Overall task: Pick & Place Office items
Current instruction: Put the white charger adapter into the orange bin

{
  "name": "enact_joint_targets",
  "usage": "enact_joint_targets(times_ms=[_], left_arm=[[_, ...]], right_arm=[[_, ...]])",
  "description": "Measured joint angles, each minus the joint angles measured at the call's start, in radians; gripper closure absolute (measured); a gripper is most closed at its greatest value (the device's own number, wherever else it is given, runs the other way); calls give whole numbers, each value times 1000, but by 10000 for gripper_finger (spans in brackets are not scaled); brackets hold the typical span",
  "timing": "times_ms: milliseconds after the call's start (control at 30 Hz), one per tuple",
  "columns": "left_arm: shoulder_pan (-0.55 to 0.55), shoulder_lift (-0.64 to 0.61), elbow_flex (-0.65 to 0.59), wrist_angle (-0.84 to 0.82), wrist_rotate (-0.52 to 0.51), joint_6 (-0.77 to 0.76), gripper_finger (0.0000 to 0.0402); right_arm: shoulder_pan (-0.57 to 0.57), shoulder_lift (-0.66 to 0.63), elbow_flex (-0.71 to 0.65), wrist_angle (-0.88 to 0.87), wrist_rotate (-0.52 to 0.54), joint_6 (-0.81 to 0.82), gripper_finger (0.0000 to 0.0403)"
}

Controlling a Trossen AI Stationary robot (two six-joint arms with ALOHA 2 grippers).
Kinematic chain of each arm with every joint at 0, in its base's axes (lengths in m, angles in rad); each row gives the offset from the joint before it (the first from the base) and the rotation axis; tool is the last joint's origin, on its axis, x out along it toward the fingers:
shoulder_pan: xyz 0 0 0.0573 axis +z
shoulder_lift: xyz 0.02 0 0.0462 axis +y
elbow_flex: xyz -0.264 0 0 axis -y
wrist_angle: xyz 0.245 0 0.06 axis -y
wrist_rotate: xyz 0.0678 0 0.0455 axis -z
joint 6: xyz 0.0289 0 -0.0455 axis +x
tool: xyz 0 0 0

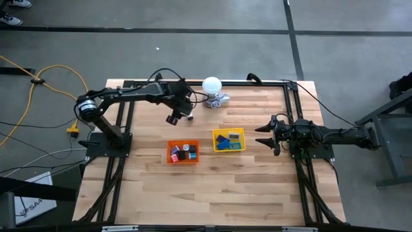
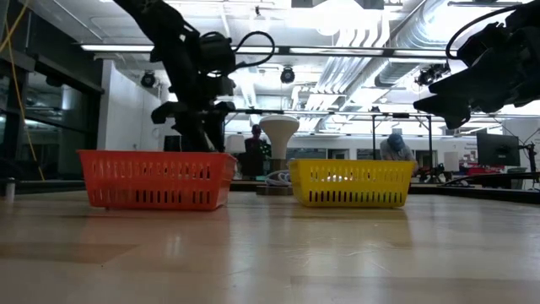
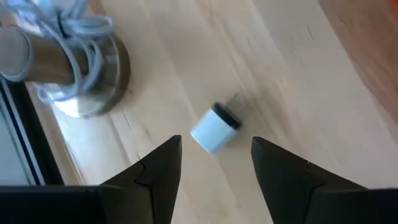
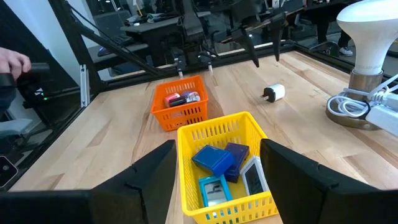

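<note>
L gripper (image 3: 214,165) fingers spread, hovering just above white plug (image 3: 214,129) lying on table (image 3: 298,74).

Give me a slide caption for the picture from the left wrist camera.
Left tool open above a small white cylinder with a black end lying on the wooden table, beside a lamp's metallic base.

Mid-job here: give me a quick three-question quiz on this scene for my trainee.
1. True or false: the left gripper hangs open above the white cylinder lying on the table.
2. Which tray holds the flat blue blocks? A orange tray B yellow tray
3. Fill in: the white-bulbed lamp stands near the table's ____ edge in the high view.

Key: 1 true; 2 B; 3 top.
</note>
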Motion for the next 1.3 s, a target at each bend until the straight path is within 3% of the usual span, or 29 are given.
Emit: enact_joint_targets(times_ms=[633, 967, 1300], left_arm=[[-1, 8, 7, -21, 56, -28, 215], [56, 139, 200, -222, 45, 91, 215], [21, 238, 214, -249, -8, 190, 215]], right_arm=[[0, 4, 0, 0, 0, 0, 183], [0, 4, 0, 0, 0, 0, 183], [0, 4, 0, 0, 0, 0, 183]])
